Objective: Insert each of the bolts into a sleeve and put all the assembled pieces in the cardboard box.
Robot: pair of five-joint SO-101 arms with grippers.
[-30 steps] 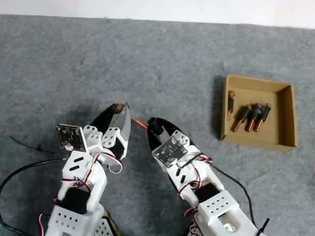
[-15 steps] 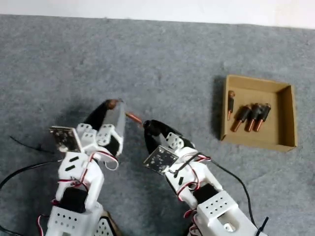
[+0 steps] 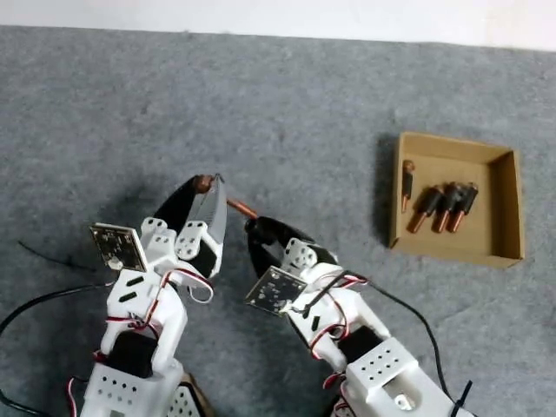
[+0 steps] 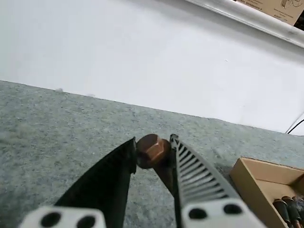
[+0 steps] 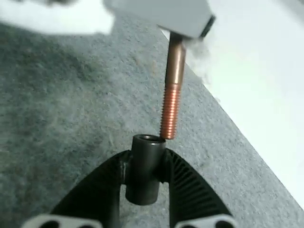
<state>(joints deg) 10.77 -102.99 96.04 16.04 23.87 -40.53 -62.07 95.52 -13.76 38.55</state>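
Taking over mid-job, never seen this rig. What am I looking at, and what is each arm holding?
Two small robot arms sit side by side on a grey mat. The overhead picture looks down on both; the other two come from wrist cameras. The left arm has its jaws shut on a copper bolt by its head. The right arm has its jaws shut on a black sleeve, the bolt's tip at its mouth. The cardboard box holds four finished pieces.
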